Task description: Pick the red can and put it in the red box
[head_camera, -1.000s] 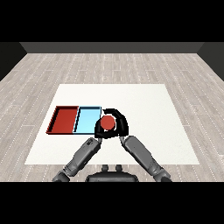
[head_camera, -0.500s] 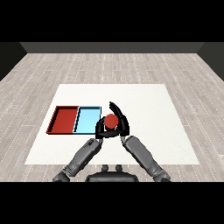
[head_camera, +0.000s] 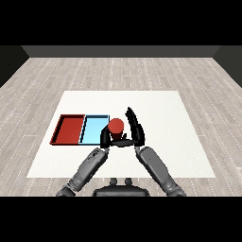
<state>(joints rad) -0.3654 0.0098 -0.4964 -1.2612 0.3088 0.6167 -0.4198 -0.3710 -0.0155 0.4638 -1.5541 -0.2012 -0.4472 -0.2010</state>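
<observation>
The red can (head_camera: 116, 125) stands just beside the right edge of the light blue tray (head_camera: 94, 127), between the two hands. The left hand curls round it from the left side, so the grasp seems made. The right hand is next to the can; its fingers are open and upright. The carrying step is in hand. Next, the can must travel left, over the blue tray, to the red tray (head_camera: 68, 130) on the counter (head_camera: 165, 123).
</observation>
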